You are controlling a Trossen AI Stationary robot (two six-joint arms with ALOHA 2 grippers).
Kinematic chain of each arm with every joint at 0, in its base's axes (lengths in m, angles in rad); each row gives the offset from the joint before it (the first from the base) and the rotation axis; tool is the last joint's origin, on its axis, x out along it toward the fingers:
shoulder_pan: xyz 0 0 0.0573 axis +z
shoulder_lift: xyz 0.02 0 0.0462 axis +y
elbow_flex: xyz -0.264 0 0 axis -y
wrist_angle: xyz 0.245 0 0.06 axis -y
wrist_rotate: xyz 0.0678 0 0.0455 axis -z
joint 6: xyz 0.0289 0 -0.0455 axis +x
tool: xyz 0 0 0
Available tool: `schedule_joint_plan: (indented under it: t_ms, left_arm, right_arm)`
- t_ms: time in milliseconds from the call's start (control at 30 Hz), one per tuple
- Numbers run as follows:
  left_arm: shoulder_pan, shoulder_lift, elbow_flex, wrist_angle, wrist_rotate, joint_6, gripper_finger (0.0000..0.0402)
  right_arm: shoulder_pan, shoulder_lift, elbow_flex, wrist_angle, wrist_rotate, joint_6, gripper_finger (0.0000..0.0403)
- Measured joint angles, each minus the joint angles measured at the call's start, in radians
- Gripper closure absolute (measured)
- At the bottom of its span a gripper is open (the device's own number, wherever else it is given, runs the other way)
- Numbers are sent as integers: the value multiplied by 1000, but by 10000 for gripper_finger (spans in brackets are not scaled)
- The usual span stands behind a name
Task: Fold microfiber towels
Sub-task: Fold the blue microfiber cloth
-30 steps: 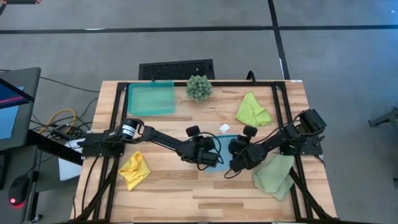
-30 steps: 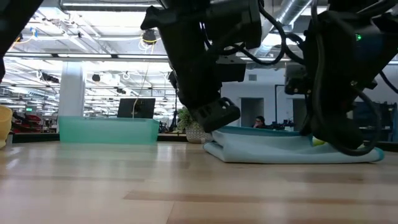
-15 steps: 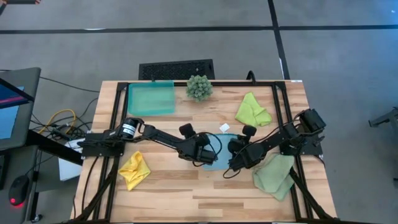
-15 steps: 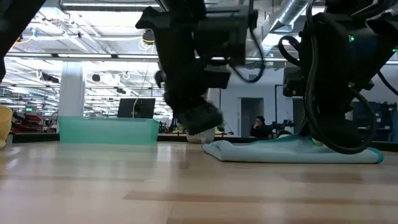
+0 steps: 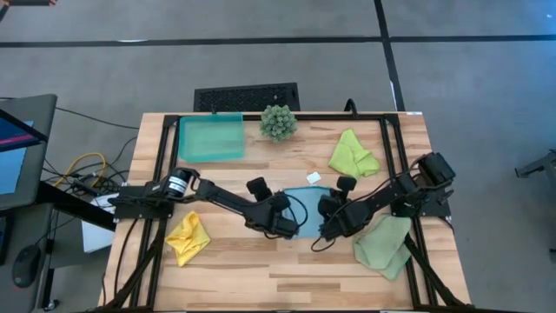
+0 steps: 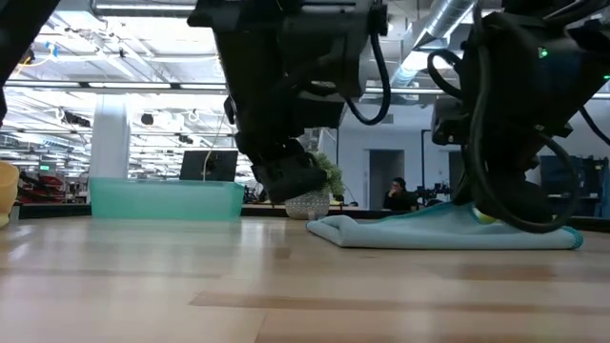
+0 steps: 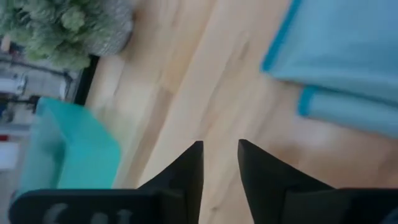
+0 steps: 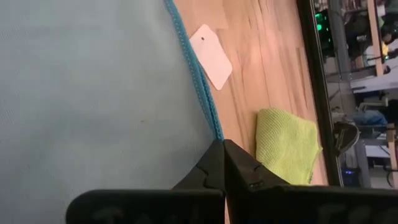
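The light blue towel (image 5: 304, 209) lies folded in the middle of the table, two layers showing at its edge (image 7: 323, 93). My left gripper (image 7: 221, 152) stands open beside its left side (image 5: 285, 224), a little above the wood, with nothing between the fingers. My right gripper (image 8: 222, 149) is shut at the towel's right hemmed edge (image 5: 324, 222). The yellow towel (image 5: 188, 236) lies crumpled near left, the lime green towel (image 5: 352, 155) far right, and the pale sage towel (image 5: 384, 245) near right. My right gripper pinches the light blue towel's darker hemmed edge (image 8: 210, 121) on its right side between its two shut fingertips. The fingers slant down from the table's near right. The cloth rises a little toward the fingers (image 6: 457, 211), while the rest lies flat on the table.
A teal tray (image 5: 211, 137) sits at the far left with a spiky green plant (image 5: 278, 122) next to it. A small white tag (image 5: 314, 178) lies just beyond the blue towel. Bare wood lies along the near edge (image 5: 278, 269).
My left gripper has come off the blue towel, risen a little and drawn back toward the table's left edge. The towel's left part now lies flat. My right gripper has stayed in place on the towel's right edge.
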Motion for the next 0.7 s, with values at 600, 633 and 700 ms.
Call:
schedule_joint_plan:
  t_ms: [600, 633, 700]
  left_arm:
    - [27, -142, -266, 392, 2, 93, 399]
    - [34, -168, -308, 456, 10, 117, 400]
    - [47, -213, -406, 645, 56, 183, 401]
  right_arm:
    - [56, 0, 1, -12, -18, 2, 390]
    - [66, 0, 1, -12, -17, 2, 390]
    - [91, -6, 2, -13, -17, 2, 390]
